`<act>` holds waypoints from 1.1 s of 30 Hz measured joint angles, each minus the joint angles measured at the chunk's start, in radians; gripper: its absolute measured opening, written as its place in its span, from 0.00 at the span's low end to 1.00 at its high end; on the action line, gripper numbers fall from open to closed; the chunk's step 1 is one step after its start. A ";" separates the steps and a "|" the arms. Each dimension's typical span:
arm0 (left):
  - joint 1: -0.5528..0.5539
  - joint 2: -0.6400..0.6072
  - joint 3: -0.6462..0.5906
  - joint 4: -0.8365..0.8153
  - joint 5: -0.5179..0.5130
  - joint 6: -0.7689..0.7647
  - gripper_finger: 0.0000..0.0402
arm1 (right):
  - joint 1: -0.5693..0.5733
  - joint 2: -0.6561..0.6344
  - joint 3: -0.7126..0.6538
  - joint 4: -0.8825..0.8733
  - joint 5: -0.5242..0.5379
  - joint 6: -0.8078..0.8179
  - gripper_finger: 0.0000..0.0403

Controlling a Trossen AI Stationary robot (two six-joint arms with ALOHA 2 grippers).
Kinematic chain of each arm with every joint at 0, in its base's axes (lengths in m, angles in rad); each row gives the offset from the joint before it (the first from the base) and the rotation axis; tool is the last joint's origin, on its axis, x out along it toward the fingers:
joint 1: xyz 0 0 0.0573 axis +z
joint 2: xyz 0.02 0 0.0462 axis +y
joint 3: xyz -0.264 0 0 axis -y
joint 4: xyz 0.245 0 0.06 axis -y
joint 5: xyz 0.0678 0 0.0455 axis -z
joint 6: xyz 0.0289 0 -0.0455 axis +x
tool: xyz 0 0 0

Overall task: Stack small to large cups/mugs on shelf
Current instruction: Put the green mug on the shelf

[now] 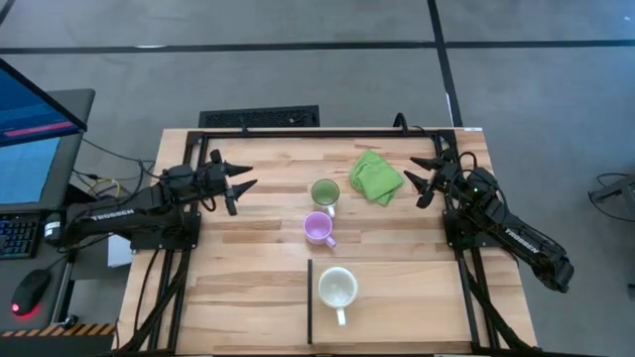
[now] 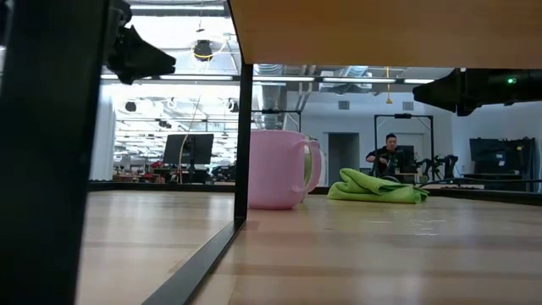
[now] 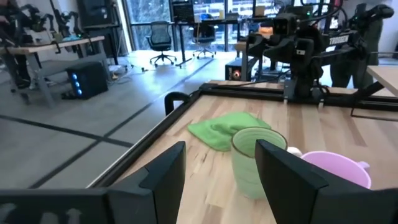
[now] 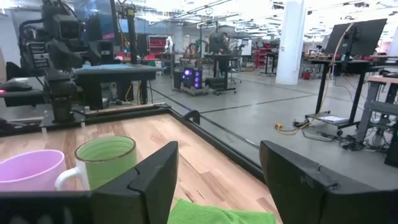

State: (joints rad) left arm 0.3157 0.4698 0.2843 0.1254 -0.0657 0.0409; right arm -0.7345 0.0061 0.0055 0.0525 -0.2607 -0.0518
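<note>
Your table (image 1: 248,288) is light, pale-grained wood planking in a dark metal frame, with a thin black strip (image 1: 310,297) marking off the shelf (image 1: 397,307) at its near right.

Item one: the white mug (image 1: 337,289), round and smooth, with a glossy pale inside and its handle toward the near edge. It stands upright on the shelf, just right of the strip, well apart from the others.

Item two: the purple mug (image 1: 317,227), smooth and light lilac, upright at mid-table with its handle to the near right. From the low view it reads as a plain, straight-sided cylinder with a looped handle.

Item three: the green mug (image 1: 324,192), matte pale green with a rounded rim, upright just beyond the purple one; whether the two touch cannot be told. Its white handle points toward the purple mug.

Item four: a green cloth (image 1: 376,176), soft and crumpled into folds, lying to the right of the green mug near the far edge.

Your left gripper (image 1: 245,178) hangs above the left of the table, its dark, wedge-shaped fingers spread wide and pointing right toward the green mug, holding nothing. Your right gripper (image 1: 415,181) hangs at the far right, just beside the cloth, its fingers likewise wide apart, empty and touching nothing.
</note>
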 joint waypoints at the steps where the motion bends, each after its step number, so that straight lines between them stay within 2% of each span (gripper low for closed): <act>1: 0.000 -0.017 -0.009 -0.004 -0.002 0.000 0.46 | 0.000 0.000 0.000 0.000 0.000 0.000 0.62; 15: 0.000 -0.263 -0.144 -0.026 -0.028 0.005 0.46 | 0.000 0.000 0.000 0.031 -0.003 0.052 0.62; 20: 0.000 -0.277 -0.145 -0.105 -0.029 0.013 0.46 | 0.000 0.000 0.001 0.129 -0.003 0.053 0.62; 25: 0.000 -0.277 -0.145 -0.116 -0.029 -0.001 0.46 | 0.016 0.004 0.046 0.133 -0.004 0.054 0.62; 30: 0.000 -0.277 -0.145 -0.108 -0.030 0.011 0.46 | 0.070 0.079 0.116 0.128 -0.011 0.055 0.62; 33: 0.000 -0.277 -0.145 -0.108 -0.056 0.014 0.46 | 0.110 0.171 0.169 0.125 -0.011 0.054 0.62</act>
State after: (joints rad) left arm 0.3157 0.1932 0.1398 0.0170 -0.1212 0.0551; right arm -0.6248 0.1773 0.1748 0.1777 -0.2722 0.0026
